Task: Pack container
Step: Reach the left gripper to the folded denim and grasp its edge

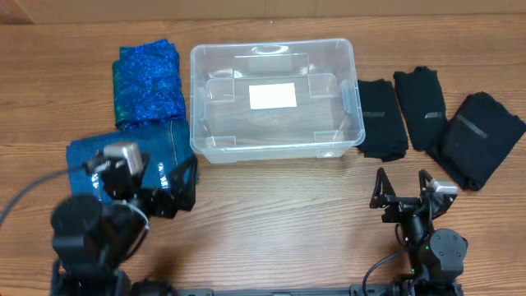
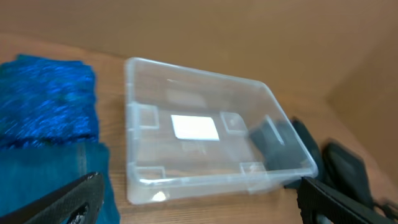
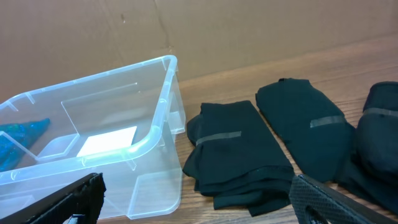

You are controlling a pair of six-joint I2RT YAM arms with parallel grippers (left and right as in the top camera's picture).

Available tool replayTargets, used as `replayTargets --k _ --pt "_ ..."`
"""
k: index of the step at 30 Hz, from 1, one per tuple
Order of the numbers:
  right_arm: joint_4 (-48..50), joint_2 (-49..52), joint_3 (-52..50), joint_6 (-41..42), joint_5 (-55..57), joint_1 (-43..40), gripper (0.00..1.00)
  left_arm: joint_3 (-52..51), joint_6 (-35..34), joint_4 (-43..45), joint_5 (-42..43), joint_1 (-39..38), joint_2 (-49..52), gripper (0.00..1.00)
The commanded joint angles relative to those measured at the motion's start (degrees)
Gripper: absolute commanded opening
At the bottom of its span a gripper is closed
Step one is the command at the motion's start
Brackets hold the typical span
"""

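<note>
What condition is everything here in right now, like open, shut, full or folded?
container: upright, no lid on, empty.
blue patterned cloth: folded, lying left of the container.
denim garment: folded flat, partly under the left gripper.
black garments: three, folded, lying right of the container.
left gripper: open, holding nothing.
right gripper: open, holding nothing.

Soft, even indoor light, faint glare on the container (image 1: 271,146) rim — left wrist view slightly blurred.
</note>
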Motion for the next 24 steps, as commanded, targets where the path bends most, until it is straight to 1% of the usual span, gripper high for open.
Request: replayTargets --k 1,3,5,7,10,11,12,13,15,16,18,20,24 --pt "0.4 -0.5 -0.2 0.0 0.1 -0.2 1.0 8.7 9.0 -6.0 -1.9 -0.2 9.0 1.0" --pt "0.4 -0.5 -0.2 0.0 0.1 -0.2 1.0 11.3 3.2 -12.9 -15.1 2.4 15.1 1.0" --pt "0.4 -0.5 -0.2 0.0 0.1 -0.2 1.0 12.2 1.5 -16.3 -18.0 6.3 19.6 1.0" --pt "0.4 -0.5 -0.2 0.0 0.1 -0.2 1.0 12.5 1.4 -18.7 -17.2 13.1 25.2 1.0" --pt "0.4 -0.5 -0.2 0.0 0.1 -0.2 1.0 12.5 0.3 -19.4 -13.0 24.7 32.2 1.0" --pt "0.4 -0.5 -0.2 0.0 0.1 -0.2 1.0 12.5 -0.5 -19.0 -8.1 31.4 35.8 1.0" --pt "0.4 -0.5 -0.2 0.0 0.1 -0.2 1.0 12.5 -0.5 -18.4 -6.1 35.8 38.2 1.0" --pt "0.4 -0.5 -0.2 0.0 0.1 -0.2 1.0 12.5 -0.6 -18.1 -5.2 38.5 39.7 1.0" --pt "0.4 -0.5 -0.2 0.0 0.1 -0.2 1.0 12.5 -0.4 -16.8 -0.1 46.5 45.1 1.0" --pt "0.4 -0.5 -0.2 0.0 0.1 -0.2 1.0 12.5 0.8 -15.9 2.3 50.1 48.3 1.0" --pt "0.4 -0.5 -0.2 0.0 0.1 -0.2 1.0 12.5 5.1 -13.3 11.0 55.8 56.8 1.0" --pt "0.4 -0.5 -0.2 0.0 0.1 -0.2 1.0 12.5 7.5 -12.1 12.6 57.6 61.4 1.0" --pt "0.4 -0.5 -0.2 0.0 0.1 -0.2 1.0 12.5 10.8 -7.5 12.3 57.6 67.6 1.0"
